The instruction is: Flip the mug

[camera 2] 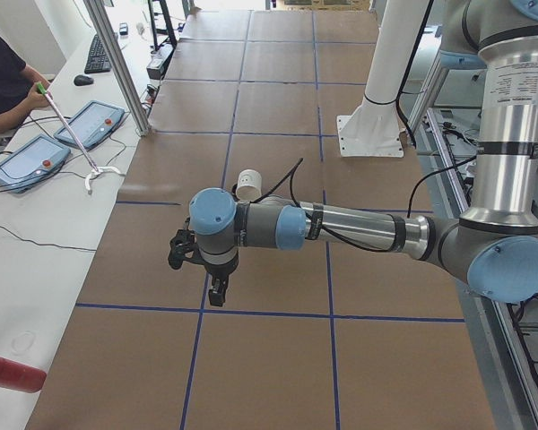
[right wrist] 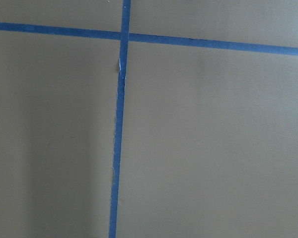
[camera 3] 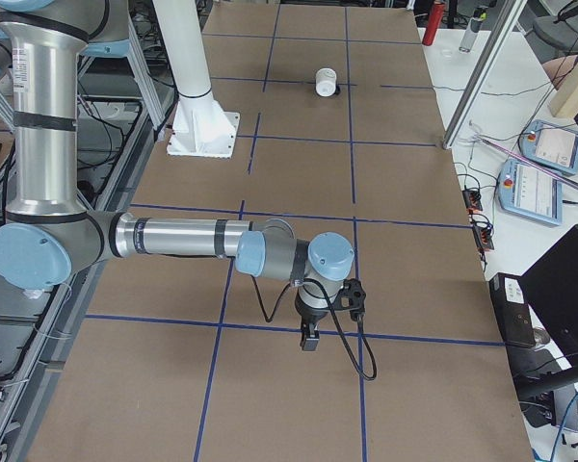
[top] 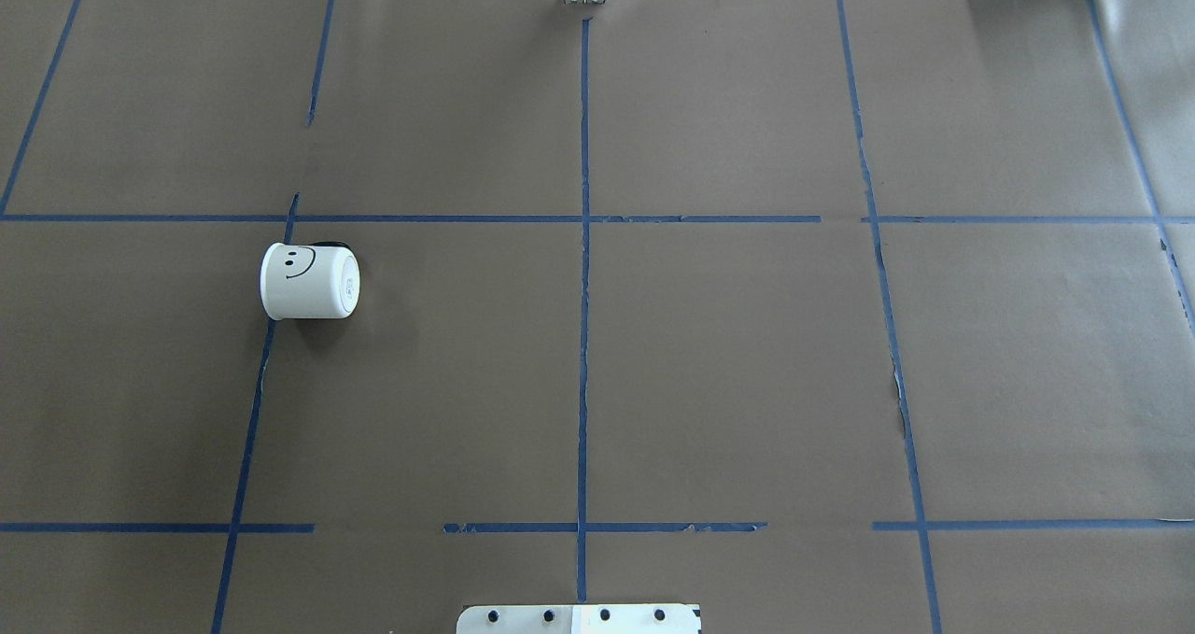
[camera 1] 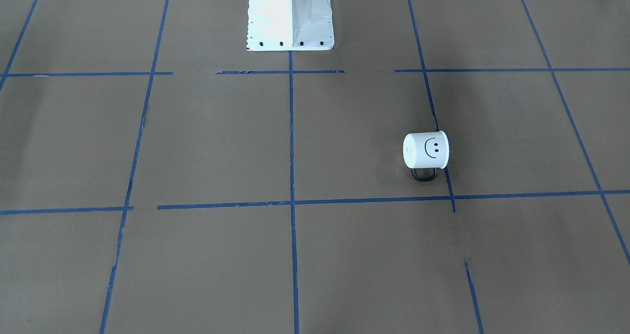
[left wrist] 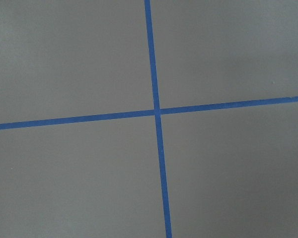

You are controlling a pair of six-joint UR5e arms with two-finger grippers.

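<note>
Item: mug (top: 309,281), on its side, forward-left of base plate (top: 579,618), handle on its far side. Left gripper (camera 2: 215,294), right gripper (camera 3: 309,339): wide open and holding nothing. Risk: an off-centre touch likely rolls the mug away

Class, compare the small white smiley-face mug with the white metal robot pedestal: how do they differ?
The mug lies on its side; the pedestal stands upright. The mug bears a black smiley and handle; the pedestal has only bolt holes. Both are white.
</note>
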